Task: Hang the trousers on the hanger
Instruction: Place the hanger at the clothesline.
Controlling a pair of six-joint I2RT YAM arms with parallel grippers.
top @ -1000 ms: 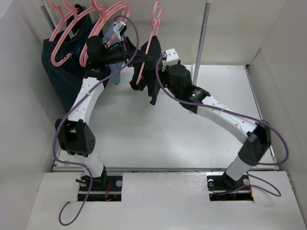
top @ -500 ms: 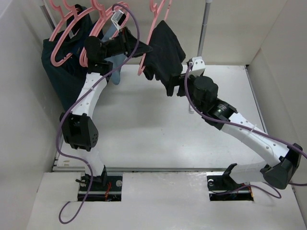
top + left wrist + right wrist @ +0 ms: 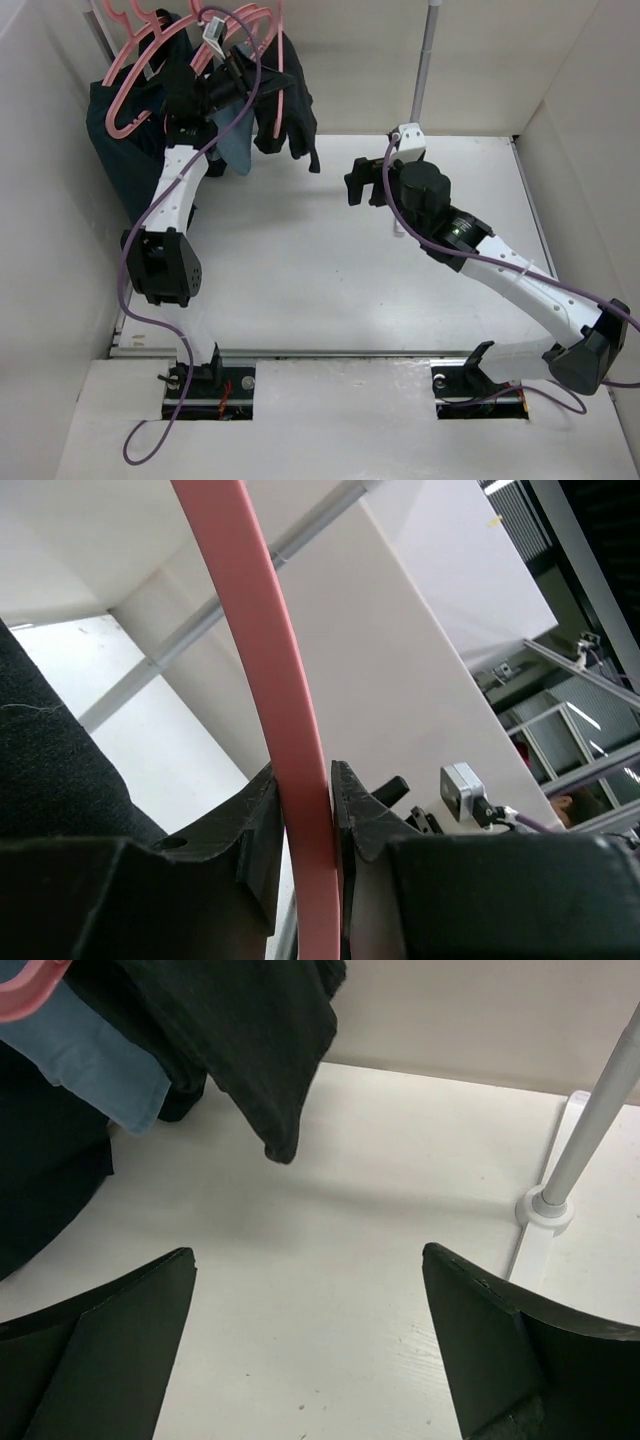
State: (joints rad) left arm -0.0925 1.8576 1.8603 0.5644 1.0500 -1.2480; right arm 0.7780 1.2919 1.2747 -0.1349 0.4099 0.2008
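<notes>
Here, the trousers [image 3: 290, 115] hang draped over the hanger [image 3: 262, 660] in the upper left of the overhead view, their black folds dangling above the back edge of the white bench [image 3: 300, 280]. The left tool [image 3: 235, 75], raised high at the top of the frame, is clamped on the hanger's thin pink bar. Its own camera shows both fingers [image 3: 255, 830] pressed against either side of the bar, with black cloth filling the lower left of that frame. Just left of the trousers hangs a light blue garment [image 3: 237, 150], and beyond it, against the left wall, a dark teal-navy garment [image 3: 115, 130] under more pink hangers [image 3: 130, 70] at the top left corner. The right tool [image 3: 362, 180], centre right in the overhead view, stands with its jaws spread wide and holds nothing, well apart from the trousers. Its wrist camera looks between the parted fingers at bare bench, with a trouser end in the upper middle and a grey pole [image 3: 590, 1120] with its round foot at the right edge.
</notes>
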